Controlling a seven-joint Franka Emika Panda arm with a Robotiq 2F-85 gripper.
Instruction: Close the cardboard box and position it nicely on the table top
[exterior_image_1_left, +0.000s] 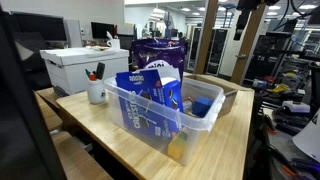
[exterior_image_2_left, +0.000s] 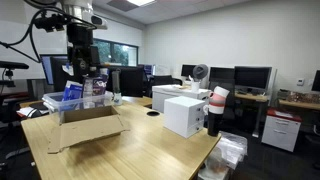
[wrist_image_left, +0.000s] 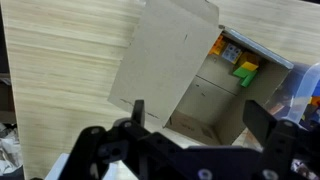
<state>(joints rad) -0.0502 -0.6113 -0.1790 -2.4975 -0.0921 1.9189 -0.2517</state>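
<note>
The cardboard box (exterior_image_2_left: 88, 128) lies on the table top (exterior_image_2_left: 140, 152) with its flaps spread open. In an exterior view it shows behind the clear bin as a low brown box (exterior_image_1_left: 226, 96). The wrist view looks down into the cardboard box (wrist_image_left: 208, 100), with one flap (wrist_image_left: 165, 55) folded out flat over the table top (wrist_image_left: 60, 70). My gripper (wrist_image_left: 200, 120) hangs above the box, open, with nothing between its fingers (wrist_image_left: 138, 112). In an exterior view the gripper (exterior_image_2_left: 82, 72) is well above the box's far side.
A clear plastic bin (exterior_image_1_left: 150, 110) of snack packs stands right beside the cardboard box (exterior_image_2_left: 70, 100). A white lidded file box (exterior_image_2_left: 185, 115) and a cup of pens (exterior_image_1_left: 97, 92) also stand on the table. The table edge (exterior_image_1_left: 245, 150) is close to the box.
</note>
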